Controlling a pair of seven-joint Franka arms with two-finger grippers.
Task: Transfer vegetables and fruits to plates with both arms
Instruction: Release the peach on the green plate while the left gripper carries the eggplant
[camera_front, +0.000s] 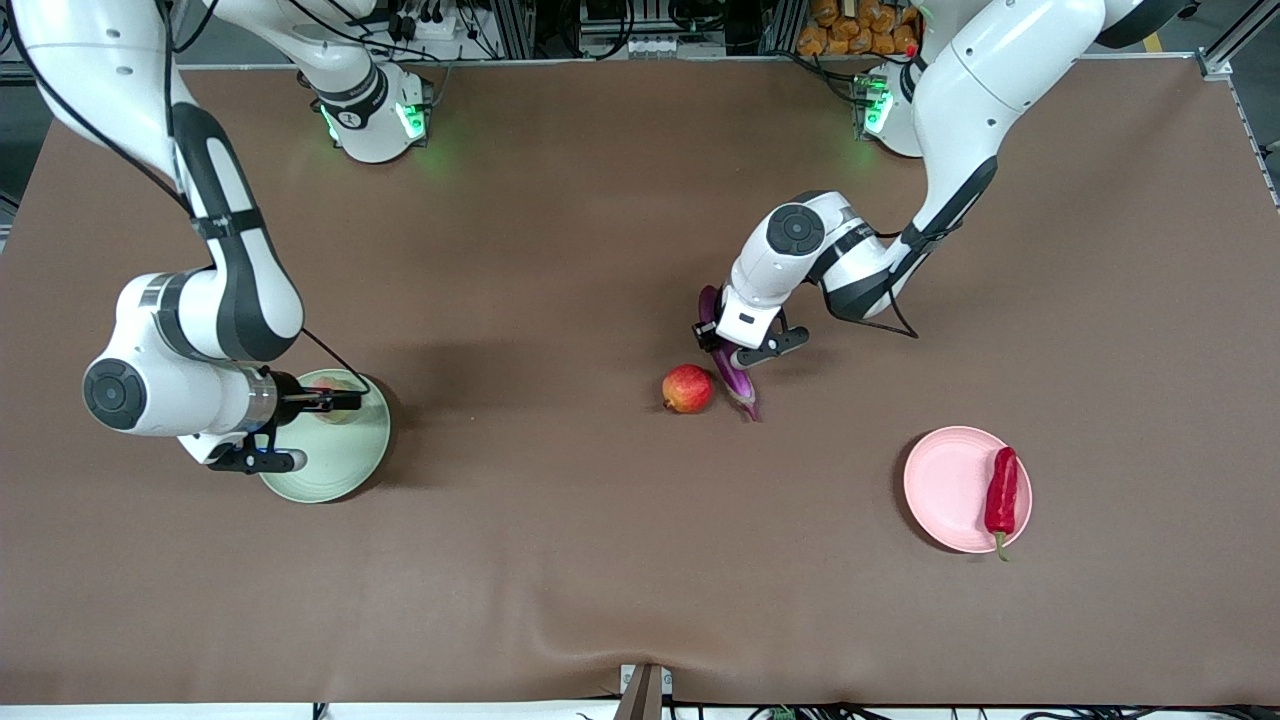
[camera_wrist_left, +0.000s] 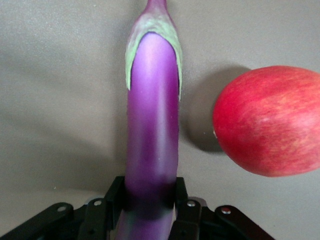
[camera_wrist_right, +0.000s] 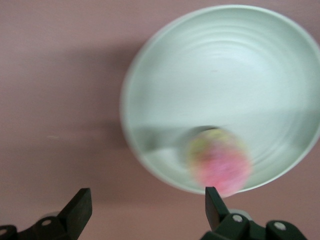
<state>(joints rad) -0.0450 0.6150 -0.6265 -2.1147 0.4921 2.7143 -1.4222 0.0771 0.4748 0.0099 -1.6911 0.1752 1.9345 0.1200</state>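
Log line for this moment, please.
left end effector: shut on eggplant | right end effector: open over green plate

**Around the work surface**

A brown matte table cover (camera_front: 560, 580) fills almost the whole front view. It shows as plain background in both wrist views too, greyer in the left one (camera_wrist_left: 60, 100) and pinker in the right one (camera_wrist_right: 60, 75). Low in the frame, near bottom centre, a shallow crease (camera_front: 600, 640) runs across it. Just under the crease, at the bottom edge, stands a small grey bracket (camera_front: 643, 692). Along the top edge lie dark cables and plugs (camera_front: 430, 20) and a heap of orange items (camera_front: 850, 25). A silver frame rail (camera_front: 1225, 40) crosses the upper corner at the left arm's end.
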